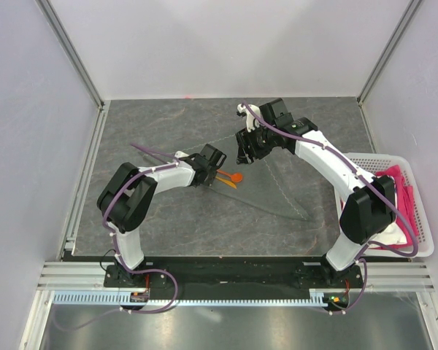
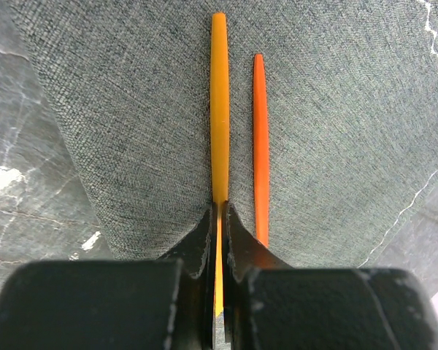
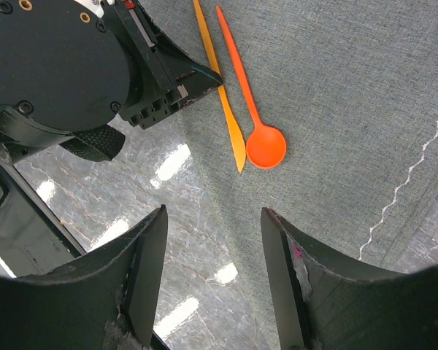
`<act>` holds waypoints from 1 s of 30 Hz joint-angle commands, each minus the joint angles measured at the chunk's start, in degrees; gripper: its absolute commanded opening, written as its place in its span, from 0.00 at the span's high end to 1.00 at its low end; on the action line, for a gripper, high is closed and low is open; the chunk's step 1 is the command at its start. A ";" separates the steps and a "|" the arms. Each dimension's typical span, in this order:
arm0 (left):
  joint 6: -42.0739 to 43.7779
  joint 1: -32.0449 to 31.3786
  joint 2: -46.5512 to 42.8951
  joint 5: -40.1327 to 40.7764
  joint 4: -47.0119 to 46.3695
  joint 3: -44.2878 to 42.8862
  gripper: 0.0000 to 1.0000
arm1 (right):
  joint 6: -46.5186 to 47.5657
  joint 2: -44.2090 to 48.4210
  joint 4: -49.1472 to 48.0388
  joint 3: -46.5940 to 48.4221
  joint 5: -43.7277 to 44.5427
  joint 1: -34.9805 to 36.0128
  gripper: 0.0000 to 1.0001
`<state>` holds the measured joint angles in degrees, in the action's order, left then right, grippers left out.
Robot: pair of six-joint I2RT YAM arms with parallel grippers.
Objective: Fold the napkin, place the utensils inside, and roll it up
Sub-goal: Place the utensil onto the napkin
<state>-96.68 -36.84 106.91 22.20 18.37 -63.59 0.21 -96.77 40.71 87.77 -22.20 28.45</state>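
- The left gripper (image 2: 219, 213) is clamped on the paler utensil (image 2: 219, 109), which lies along the napkin (image 2: 131, 109).
- The spoon (image 3: 266, 146) lies just beside it, parallel, on the napkin and unheld.
- The right gripper (image 3: 213, 215) hovers nearby over the napkin's edge, jaws apart, holding nothing.
- The napkin is spread on the table (image 1: 153, 124).
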 commanded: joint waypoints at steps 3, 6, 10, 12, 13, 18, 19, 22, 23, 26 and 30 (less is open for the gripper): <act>-1.93 -0.43 0.93 -0.48 1.05 -1.45 0.98 | -0.21 1.32 -1.51 0.04 -0.48 -0.06 0.38; -1.23 -0.43 0.84 -1.10 1.05 -1.71 0.90 | -0.21 1.32 -1.51 0.12 -0.22 0.03 0.38; -0.61 -0.43 0.40 -1.72 0.97 -1.89 0.83 | -0.21 1.50 -1.60 -0.05 0.13 0.03 0.38; 0.18 -0.43 0.05 -2.16 0.79 -1.97 0.76 | -0.21 1.67 -1.60 0.04 0.40 -0.06 0.37; 0.35 -0.43 -0.30 -2.24 0.70 -1.97 0.73 | -0.21 1.67 -1.60 -0.05 0.57 -0.06 0.37; 1.41 -0.51 -2.40 -2.07 0.44 -1.10 0.47 | -1.79 2.29 -1.51 -0.05 0.75 -0.06 0.37; 1.50 -0.51 -2.76 -2.16 0.44 -0.83 0.41 | -2.05 2.64 -1.60 -0.31 1.01 0.03 0.36; 2.02 -0.43 -4.08 -2.51 -0.09 -0.39 0.30 | -2.93 3.25 -1.07 -1.01 2.24 0.03 0.36; 2.37 -0.43 -4.34 -2.42 -0.26 -0.57 0.28 | -3.45 3.52 -1.07 -1.45 2.42 0.03 0.36; 4.66 -0.34 -6.36 -1.37 -0.97 -0.92 0.24 | -5.21 4.75 -1.24 -3.56 3.82 -0.06 0.35; 11.83 0.19 -10.84 1.70 -2.46 -0.05 0.17 | -7.50 6.59 -2.56 -8.56 5.93 0.03 0.34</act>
<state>-93.45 -36.88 102.15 19.46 17.61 -64.16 -3.95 -93.41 40.23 82.89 -19.09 28.45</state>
